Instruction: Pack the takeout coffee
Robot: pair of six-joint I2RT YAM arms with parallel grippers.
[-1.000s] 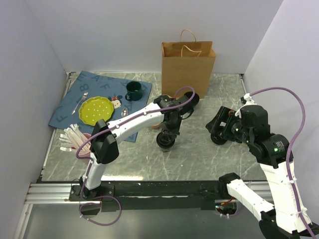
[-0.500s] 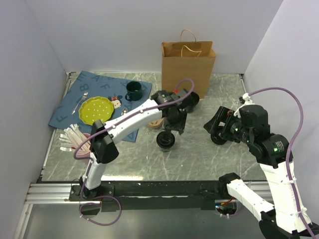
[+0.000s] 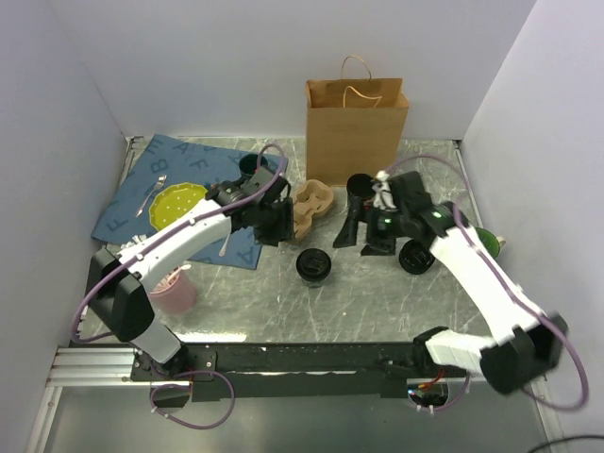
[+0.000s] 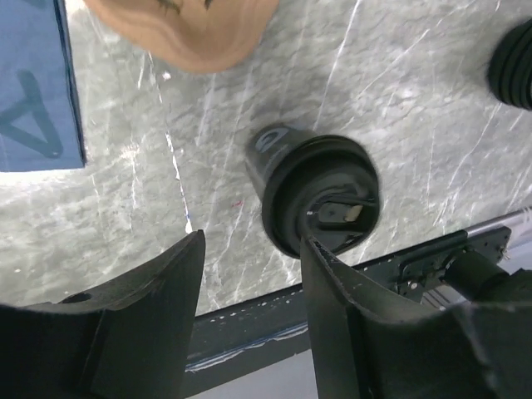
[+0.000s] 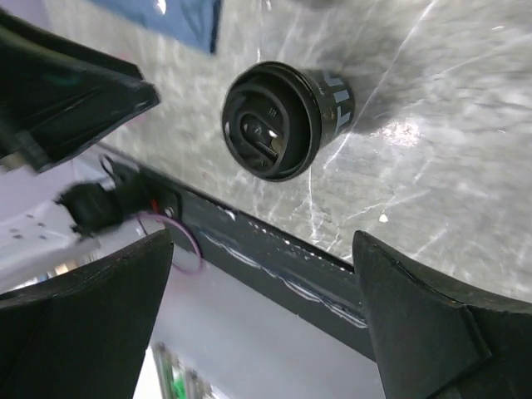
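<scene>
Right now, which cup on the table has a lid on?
The black takeout coffee cup, upright mid-table on bare marble, wears a black lid; the pink cup sits far left, part hidden.

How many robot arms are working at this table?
2. The left arm stretches from the near left across the blue mat; the right arm bends in from the near right. None seems hidden.
</scene>
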